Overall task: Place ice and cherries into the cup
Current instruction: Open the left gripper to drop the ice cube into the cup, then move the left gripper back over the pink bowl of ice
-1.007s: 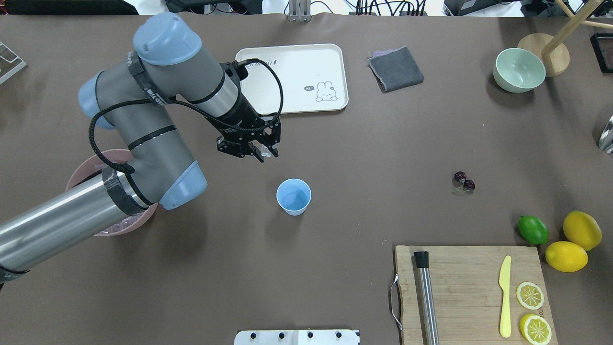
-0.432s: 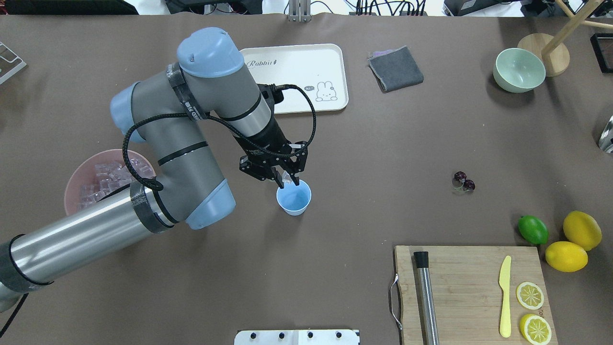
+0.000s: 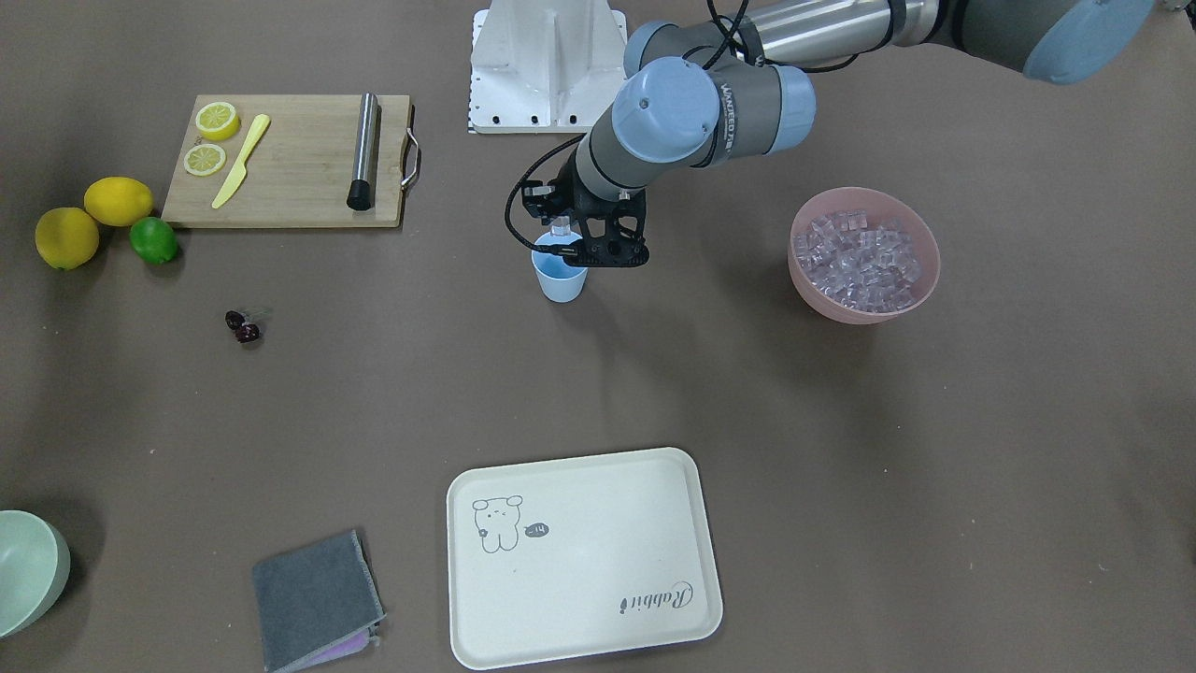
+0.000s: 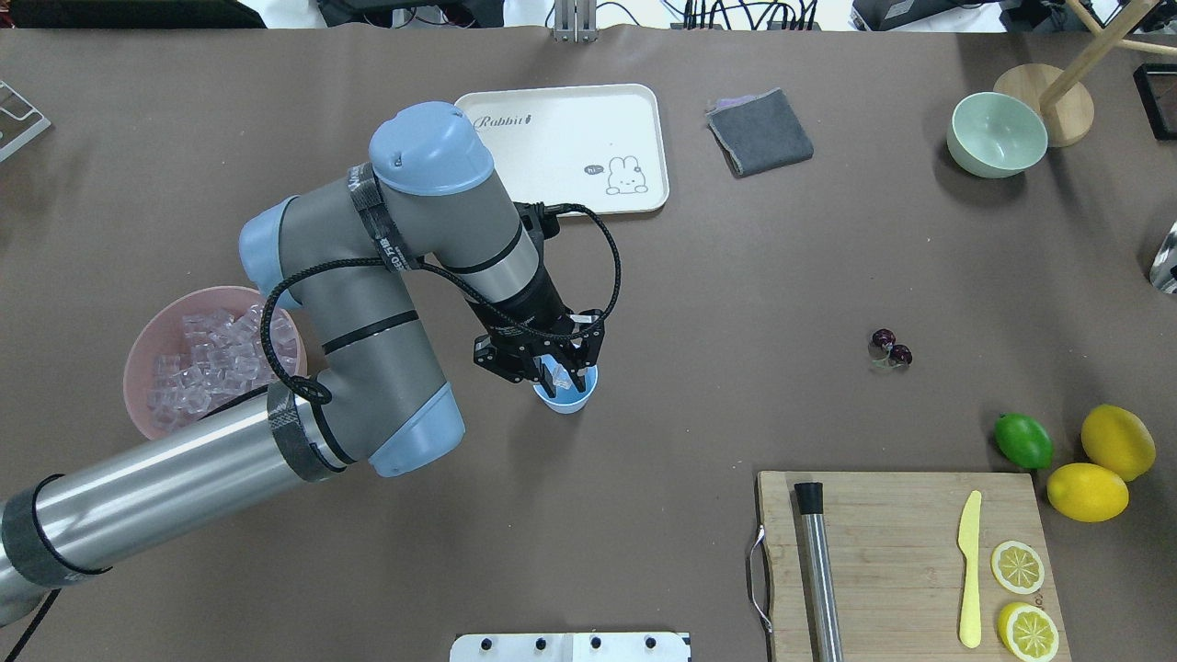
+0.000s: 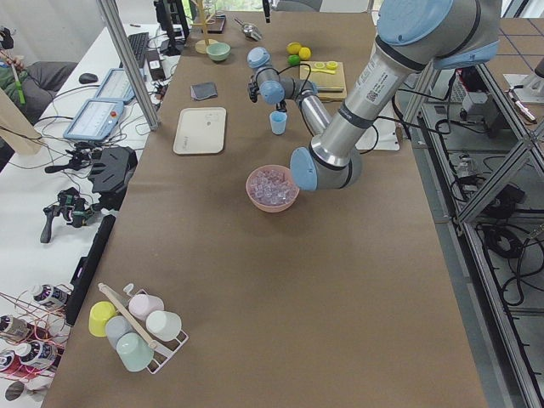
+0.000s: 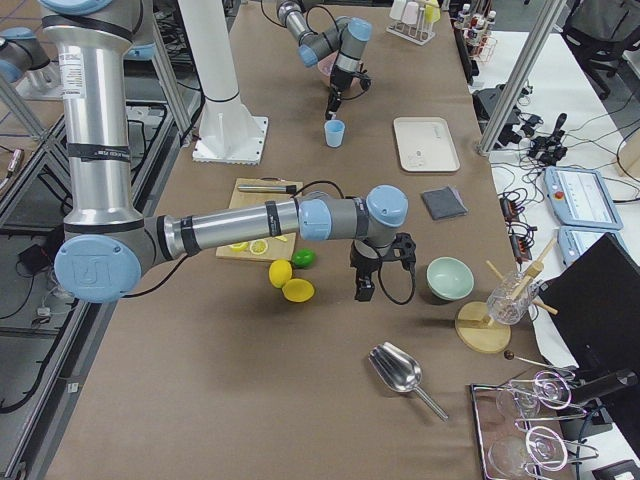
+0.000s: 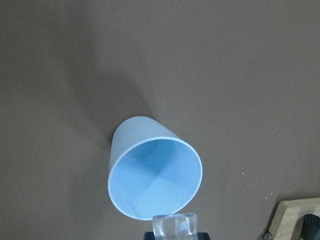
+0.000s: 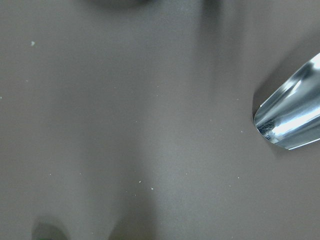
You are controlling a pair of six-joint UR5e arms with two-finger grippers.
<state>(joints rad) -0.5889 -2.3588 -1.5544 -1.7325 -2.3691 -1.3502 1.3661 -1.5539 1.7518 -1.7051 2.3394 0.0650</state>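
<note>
1. The left gripper (image 4: 554,376) is closed on one ice cube (image 7: 174,226) and hangs right over the cup (image 4: 572,402). In the wrist view the cube is just above the near rim of the cup.
2. The cube looks hard, smooth and probably slippery, and very light. It is best held on two flat opposite faces.
3. The cup stands upright on the desk (image 4: 699,276) and looks empty. It is light plastic and could tip if a finger pushes its rim.
4. More ice (image 3: 860,257) lies in the pink bowl (image 3: 805,280), well apart from the cup.
5. The cherries (image 4: 891,347) lie on the desk, well apart from the cup. They look small and round and may roll.
6. The right gripper (image 6: 365,288) hangs near a metal scoop (image 8: 290,120). It is open.
</note>
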